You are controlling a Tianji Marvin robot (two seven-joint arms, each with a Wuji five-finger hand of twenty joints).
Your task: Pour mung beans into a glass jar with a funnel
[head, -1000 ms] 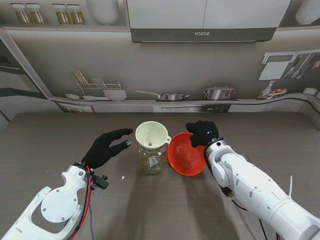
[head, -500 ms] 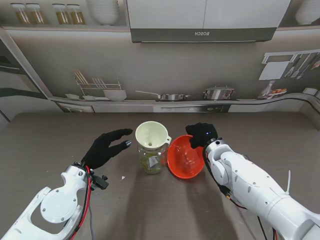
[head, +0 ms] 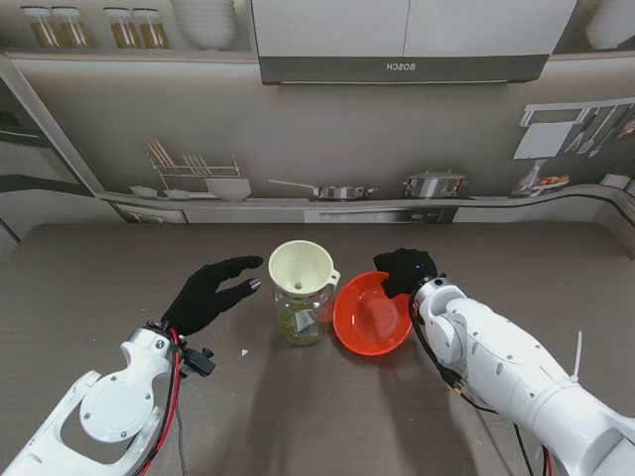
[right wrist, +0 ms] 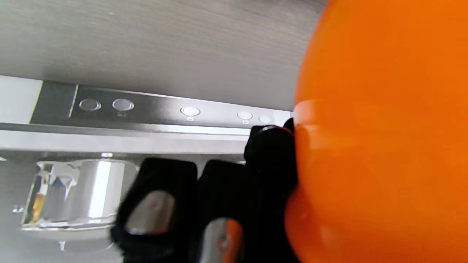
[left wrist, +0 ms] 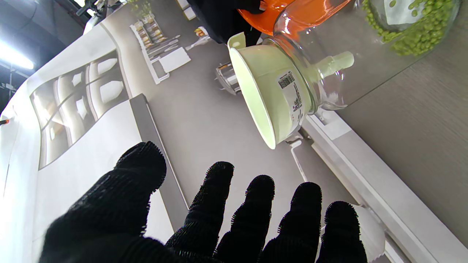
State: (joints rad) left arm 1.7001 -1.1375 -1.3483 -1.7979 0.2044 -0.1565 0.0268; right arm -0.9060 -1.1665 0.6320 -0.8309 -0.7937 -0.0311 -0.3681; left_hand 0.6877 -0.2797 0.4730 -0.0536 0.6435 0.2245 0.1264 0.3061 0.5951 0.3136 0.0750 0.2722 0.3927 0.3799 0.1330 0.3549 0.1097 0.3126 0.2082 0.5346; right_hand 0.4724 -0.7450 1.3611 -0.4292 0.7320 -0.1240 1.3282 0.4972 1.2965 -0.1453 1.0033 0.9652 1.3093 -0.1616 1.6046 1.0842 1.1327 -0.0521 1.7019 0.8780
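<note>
A glass jar (head: 299,319) stands mid-table with green mung beans (left wrist: 416,29) in its bottom and a cream funnel (head: 302,268) seated in its mouth. Just to its right is an orange bowl (head: 371,314), its inside looking bare, held at the far rim by my right hand (head: 405,269), which is shut on it. The bowl (right wrist: 384,138) fills much of the right wrist view, with black fingers (right wrist: 270,157) against its rim. My left hand (head: 211,292) hovers open to the left of the jar, fingers (left wrist: 219,204) spread and apart from the funnel (left wrist: 270,91).
The dark wood-grain table (head: 99,288) runs back to a printed kitchen backdrop (head: 327,129). A tiny white speck (head: 245,352) lies on the table nearer to me than the left hand. A white cable tie (head: 577,359) sticks up from the right arm.
The orange bowl has sunk a little toward the table, and my right hand has shifted slightly right with it. The left hand stayed still.
</note>
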